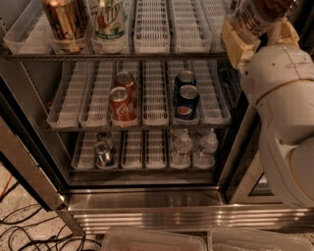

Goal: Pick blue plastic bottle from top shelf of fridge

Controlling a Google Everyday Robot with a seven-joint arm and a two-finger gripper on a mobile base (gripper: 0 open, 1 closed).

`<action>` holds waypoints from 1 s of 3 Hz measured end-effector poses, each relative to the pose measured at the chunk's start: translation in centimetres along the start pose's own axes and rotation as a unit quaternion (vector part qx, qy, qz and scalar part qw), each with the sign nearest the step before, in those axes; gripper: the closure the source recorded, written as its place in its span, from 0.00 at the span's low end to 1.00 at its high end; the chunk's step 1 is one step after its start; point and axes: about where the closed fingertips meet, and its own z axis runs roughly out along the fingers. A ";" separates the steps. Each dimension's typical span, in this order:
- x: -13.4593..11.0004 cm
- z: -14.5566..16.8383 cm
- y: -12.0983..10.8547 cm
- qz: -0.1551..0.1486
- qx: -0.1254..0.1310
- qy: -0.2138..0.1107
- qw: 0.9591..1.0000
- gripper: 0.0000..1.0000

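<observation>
The blue plastic bottle (252, 14) shows at the top right, tilted, with its white-and-dark label and brown tea partly cut off by the frame edge. My gripper (260, 33) is shut on it, one yellowish finger (234, 40) on each side, in front of the right end of the top shelf (122, 57). The white arm (282, 112) hangs below it and covers the right side of the fridge (147, 206). The bottle's cap is out of view.
On the top shelf stand a gold can (64, 22) and a green-and-white can (109, 19). The middle rack holds red cola cans (121, 103) and Pepsi cans (186, 98). Lowest are small cans (104, 149) and water bottles (182, 147). Cables (19, 230) lie at left.
</observation>
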 end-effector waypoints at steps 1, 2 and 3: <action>0.6 -1.9 -1.3 -0.016 -0.028 0.024 0.999 1.00; 1.1 -2.9 -3.2 -0.027 -0.030 0.043 0.998 1.00; 1.1 -2.9 -3.2 -0.027 -0.030 0.043 0.998 1.00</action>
